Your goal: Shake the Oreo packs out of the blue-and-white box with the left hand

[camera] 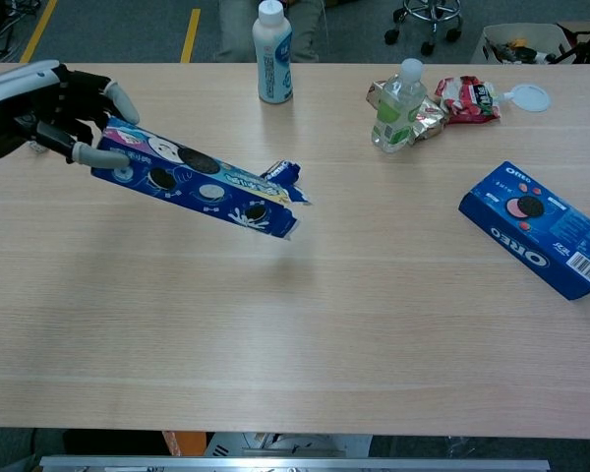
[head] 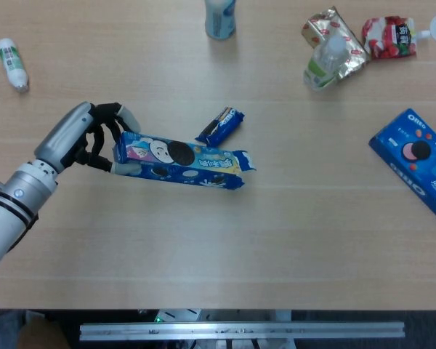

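My left hand (head: 91, 138) (camera: 64, 108) grips one end of the long blue-and-white Oreo box (head: 178, 160) (camera: 192, 182). The box hangs above the table, tilted down to the right, with its torn flaps open at the low end. One small Oreo pack (head: 221, 125) (camera: 275, 170) lies on the table just behind the open end. My right hand shows in neither view.
A dark blue Oreo box (head: 416, 160) (camera: 538, 228) lies flat at the right. At the back stand a white bottle (camera: 273, 51), a clear bottle (camera: 396, 103) and snack pouches (camera: 468, 96). A small bottle (head: 13, 64) lies at the far left.
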`<state>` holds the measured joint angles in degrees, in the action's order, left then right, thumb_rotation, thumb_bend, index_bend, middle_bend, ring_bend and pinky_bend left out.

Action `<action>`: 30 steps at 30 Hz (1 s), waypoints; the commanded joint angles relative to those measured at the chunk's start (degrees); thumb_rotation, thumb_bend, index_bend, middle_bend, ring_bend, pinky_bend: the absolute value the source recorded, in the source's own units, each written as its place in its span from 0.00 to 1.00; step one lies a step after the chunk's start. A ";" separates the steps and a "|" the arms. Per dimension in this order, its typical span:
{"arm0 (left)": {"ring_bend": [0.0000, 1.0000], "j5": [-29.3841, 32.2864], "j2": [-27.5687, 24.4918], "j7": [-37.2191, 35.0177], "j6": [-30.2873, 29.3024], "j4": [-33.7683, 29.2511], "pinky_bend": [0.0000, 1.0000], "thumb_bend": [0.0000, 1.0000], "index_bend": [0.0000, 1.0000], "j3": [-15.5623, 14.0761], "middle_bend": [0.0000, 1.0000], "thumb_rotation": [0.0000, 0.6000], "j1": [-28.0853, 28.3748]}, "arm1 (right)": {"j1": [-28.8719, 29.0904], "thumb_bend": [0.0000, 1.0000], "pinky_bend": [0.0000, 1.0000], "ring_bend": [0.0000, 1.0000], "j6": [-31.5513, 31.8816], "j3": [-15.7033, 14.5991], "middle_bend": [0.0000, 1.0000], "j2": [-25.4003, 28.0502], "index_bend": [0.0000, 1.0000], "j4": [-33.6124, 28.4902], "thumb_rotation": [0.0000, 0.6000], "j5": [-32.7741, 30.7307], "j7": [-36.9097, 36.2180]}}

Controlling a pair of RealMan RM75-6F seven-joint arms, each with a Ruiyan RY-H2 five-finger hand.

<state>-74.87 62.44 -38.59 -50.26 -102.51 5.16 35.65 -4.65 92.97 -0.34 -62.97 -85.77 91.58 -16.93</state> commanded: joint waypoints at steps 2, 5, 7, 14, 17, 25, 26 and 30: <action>0.53 1.29 0.36 15.62 -0.47 2.29 0.76 0.11 0.53 -0.89 0.59 1.00 1.05 | -0.01 0.33 0.46 0.46 0.00 0.06 0.44 0.10 0.41 -0.15 1.00 -0.10 0.13; 0.53 2.30 -0.04 23.92 -0.99 2.56 0.76 0.11 0.53 -1.39 0.59 1.00 1.42 | 0.00 0.33 0.46 0.46 -0.10 0.01 0.44 0.10 0.41 -0.19 1.00 -0.11 0.28; 0.53 3.40 -0.03 30.99 -1.84 3.06 0.76 0.11 0.53 -1.82 0.60 1.00 1.62 | 0.04 0.33 0.46 0.46 -0.24 -0.02 0.44 0.04 0.41 -0.20 1.00 -0.12 0.36; 0.53 6.82 1.19 42.02 -6.24 1.97 0.76 0.11 0.53 -1.07 0.60 1.00 0.94 | 0.18 0.33 0.46 0.46 -0.43 0.04 0.44 -0.06 0.41 -0.18 1.00 -0.16 0.44; 0.53 5.05 2.20 40.87 -10.03 2.42 0.76 0.11 0.53 0.39 0.60 1.00 -0.19 | 0.19 0.33 0.46 0.46 -0.52 0.02 0.44 -0.09 0.41 -0.10 1.00 -0.23 0.41; 0.51 1.20 0.96 45.91 -10.74 3.17 0.76 0.11 0.51 0.00 0.58 1.00 -0.09 | 0.20 0.33 0.46 0.46 -0.71 0.01 0.44 -0.16 0.41 0.00 1.00 -0.40 0.39; 0.51 0.75 1.07 47.29 -10.81 3.28 0.76 0.11 0.51 -0.30 0.58 1.00 -0.06 | 0.22 0.33 0.46 0.46 -0.72 0.02 0.44 -0.18 0.41 0.01 1.00 -0.39 0.38; 0.51 -0.66 1.90 53.27 -10.48 3.91 0.76 0.11 0.51 -1.74 0.58 1.00 0.13 | 0.27 0.33 0.46 0.46 -0.76 0.05 0.44 -0.16 0.41 0.06 1.00 -0.38 0.33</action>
<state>-74.30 63.98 11.38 -61.21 -99.05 4.58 35.57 -4.37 92.20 -0.29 -63.12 -85.71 91.20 -16.60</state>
